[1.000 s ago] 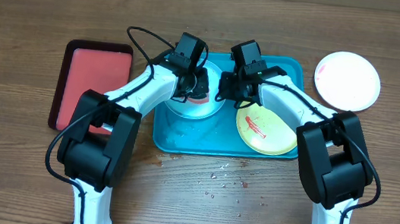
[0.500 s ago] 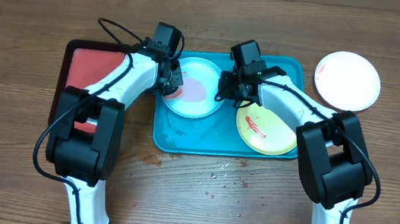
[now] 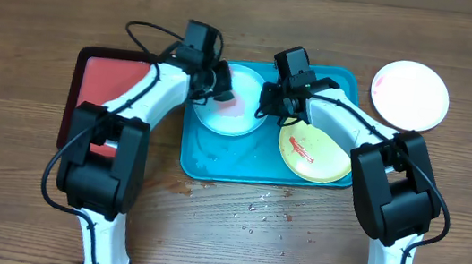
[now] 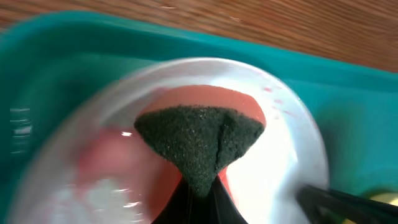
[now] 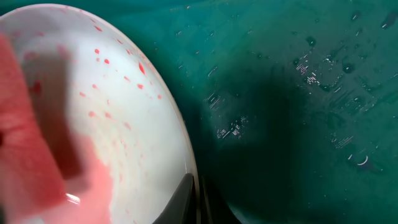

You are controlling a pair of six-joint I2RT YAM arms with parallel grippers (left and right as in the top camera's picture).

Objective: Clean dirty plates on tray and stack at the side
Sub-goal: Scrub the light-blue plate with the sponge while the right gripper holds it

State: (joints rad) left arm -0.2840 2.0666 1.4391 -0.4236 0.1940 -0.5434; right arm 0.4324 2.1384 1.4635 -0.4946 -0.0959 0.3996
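Left tool [image 4: 199, 186] pinches the sponge [image 4: 199, 140]; right tool [image 5: 194, 186] is pressed together on a plate rim. The worktop [image 3: 15, 168] carries the tray [image 3: 214, 161]. In it lie the blue plate [image 3: 242, 119], gripped evidently to steady it for scrubbing, and the smeared yellow plate [image 3: 315, 151]. The white plate [image 3: 410, 95] sits outside, right. Sponge meets the blue plate's red patch.

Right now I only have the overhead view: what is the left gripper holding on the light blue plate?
Observer: The left wrist view shows the left gripper clamped on a sponge, its dark scouring face toward the camera and its red body behind, over the plate.
Operator: And the right gripper?
Observer: Its wrist view shows it pinching that plate's rim.
Operator: Is the plate clean?
Observer: No; red specks dot it, and droplets lie on the tray.
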